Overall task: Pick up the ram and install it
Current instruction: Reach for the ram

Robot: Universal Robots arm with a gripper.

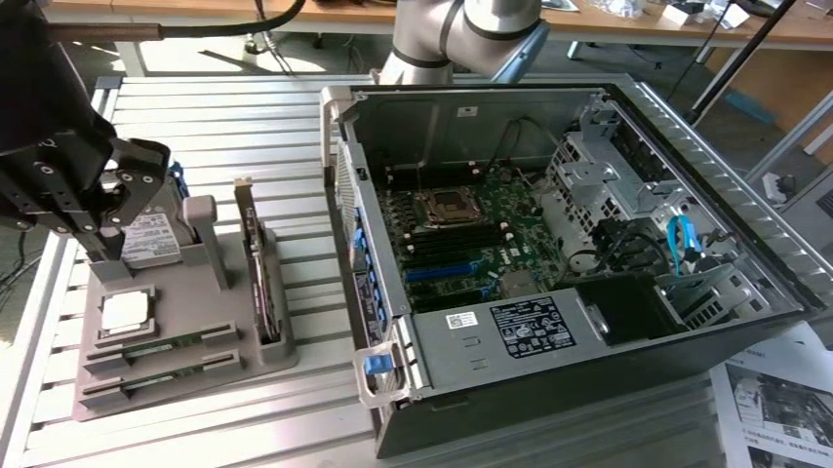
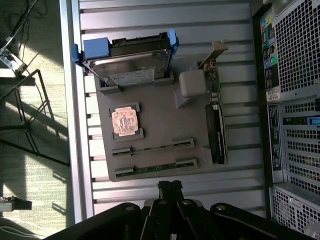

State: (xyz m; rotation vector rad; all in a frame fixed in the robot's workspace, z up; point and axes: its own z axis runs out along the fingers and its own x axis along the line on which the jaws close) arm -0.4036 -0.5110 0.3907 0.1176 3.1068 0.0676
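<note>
Gripper [image 1: 99, 232] closed, empty, over tray [image 2: 160, 125]. My call: centre on ram [image 2: 152, 148], grip squarely across thin edge.

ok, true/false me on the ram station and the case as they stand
1. Both ram sticks lie in their slots on the gray holder. True.
2. The end effector grips a ram stick. False: it is shut with no ram in it, up over the holder's hard drive end.
3. The computer case lies open, with its motherboard exposed. True.
4. The expansion card lies flat on the holder. False: it stands on its edge in a slot, on the side of the holder nearer the case.
5. The silver processor chip sits on the holder between the hard drive and the ram sticks. True.
</note>
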